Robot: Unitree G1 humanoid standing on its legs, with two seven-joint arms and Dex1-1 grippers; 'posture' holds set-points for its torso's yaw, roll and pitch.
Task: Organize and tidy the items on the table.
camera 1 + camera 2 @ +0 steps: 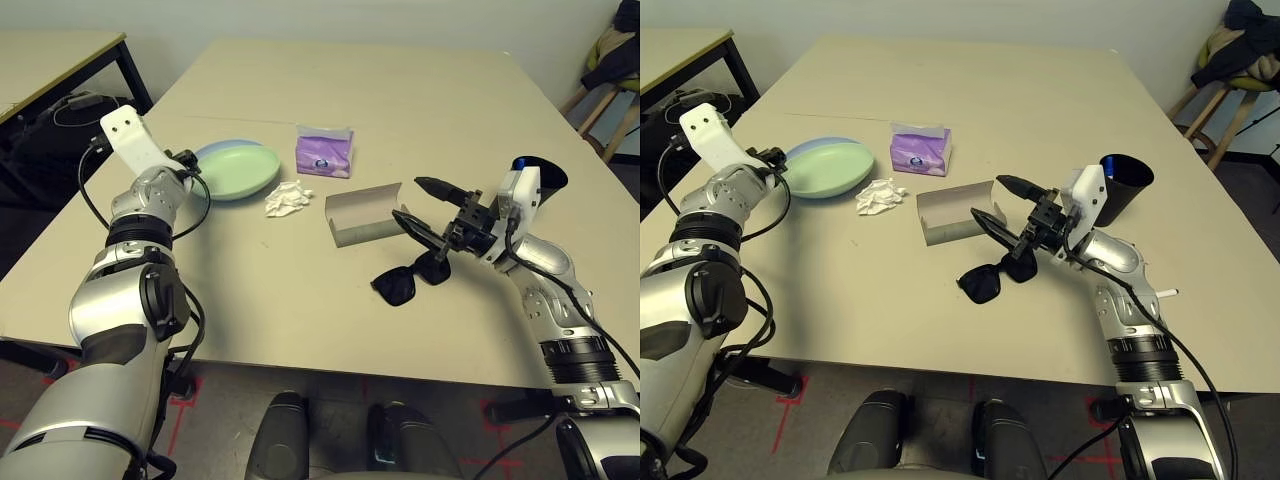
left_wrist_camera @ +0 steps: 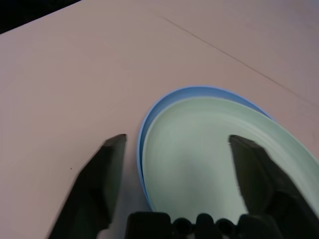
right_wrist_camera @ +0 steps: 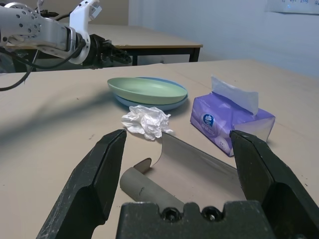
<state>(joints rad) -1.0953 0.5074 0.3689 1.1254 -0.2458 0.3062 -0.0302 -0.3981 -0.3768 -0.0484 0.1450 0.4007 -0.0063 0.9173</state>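
Note:
The green plate (image 1: 238,168) lies stacked in the pale blue plate (image 2: 149,112) at the table's (image 1: 400,90) left. My left gripper (image 1: 192,168) is open in the air above and to the left of the plates. Next to the plates lie the crumpled white tissue (image 1: 287,199) and the purple tissue pack (image 1: 324,150). The grey-beige glasses case (image 1: 365,215) stands open mid-table, with the black sunglasses (image 1: 410,280) just in front of it. My right gripper (image 1: 425,210) is open and empty above the sunglasses, pointing at the case (image 3: 194,172). A black cup (image 1: 1127,180) stands behind my right wrist.
A small white pen (image 1: 1167,293) lies near the table's right front edge. A black-legged side desk (image 1: 60,55) with cables stands off to the left. A wooden stool (image 1: 605,100) with clothes is at the far right.

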